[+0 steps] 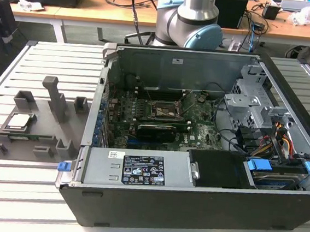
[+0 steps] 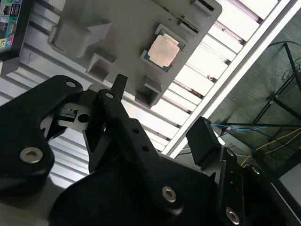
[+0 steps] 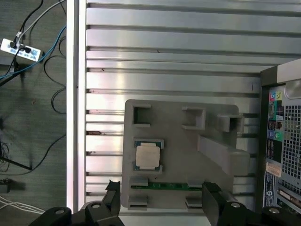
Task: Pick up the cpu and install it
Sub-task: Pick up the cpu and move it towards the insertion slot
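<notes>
Above the slatted counter (image 3: 174,47), the tool (image 3: 161,193) hangs with its fingers spread apart, gripping nothing. Just past it the cpu (image 3: 147,156) lies flat in a recess of the grey holder tray (image 3: 178,146), near the tray's edge farthest from the open computer case (image 1: 190,210).

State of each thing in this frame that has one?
cpu: lying flat in the holder tray, not gripped.
tool: open, empty, clear of the cpu.
computer case: side open, boards exposed.
socket: looks empty.
</notes>
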You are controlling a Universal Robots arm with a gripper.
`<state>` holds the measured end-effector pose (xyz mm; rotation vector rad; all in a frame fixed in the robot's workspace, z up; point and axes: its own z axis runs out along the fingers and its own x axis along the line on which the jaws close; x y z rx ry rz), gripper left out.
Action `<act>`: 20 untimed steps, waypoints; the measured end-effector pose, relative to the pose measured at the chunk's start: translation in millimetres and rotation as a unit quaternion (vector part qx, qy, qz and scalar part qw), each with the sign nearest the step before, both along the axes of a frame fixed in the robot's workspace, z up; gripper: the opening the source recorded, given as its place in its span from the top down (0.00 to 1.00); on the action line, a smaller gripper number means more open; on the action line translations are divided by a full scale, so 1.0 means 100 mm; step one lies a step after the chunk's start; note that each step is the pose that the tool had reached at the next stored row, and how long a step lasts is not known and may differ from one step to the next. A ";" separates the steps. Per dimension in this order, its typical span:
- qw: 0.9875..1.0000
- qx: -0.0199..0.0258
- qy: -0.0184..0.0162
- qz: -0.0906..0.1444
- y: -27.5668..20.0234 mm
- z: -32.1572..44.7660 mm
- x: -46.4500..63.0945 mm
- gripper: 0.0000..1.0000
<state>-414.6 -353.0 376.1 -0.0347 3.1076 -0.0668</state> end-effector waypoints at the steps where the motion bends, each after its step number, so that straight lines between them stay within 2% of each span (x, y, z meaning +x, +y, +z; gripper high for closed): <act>1: 1.000 0.000 0.000 0.000 0.000 -0.031 0.00 0.22; 9: 1.000 0.000 0.000 0.000 0.000 -0.139 0.00 0.22; 20: 1.000 0.000 0.000 0.000 0.000 -0.225 0.00 0.22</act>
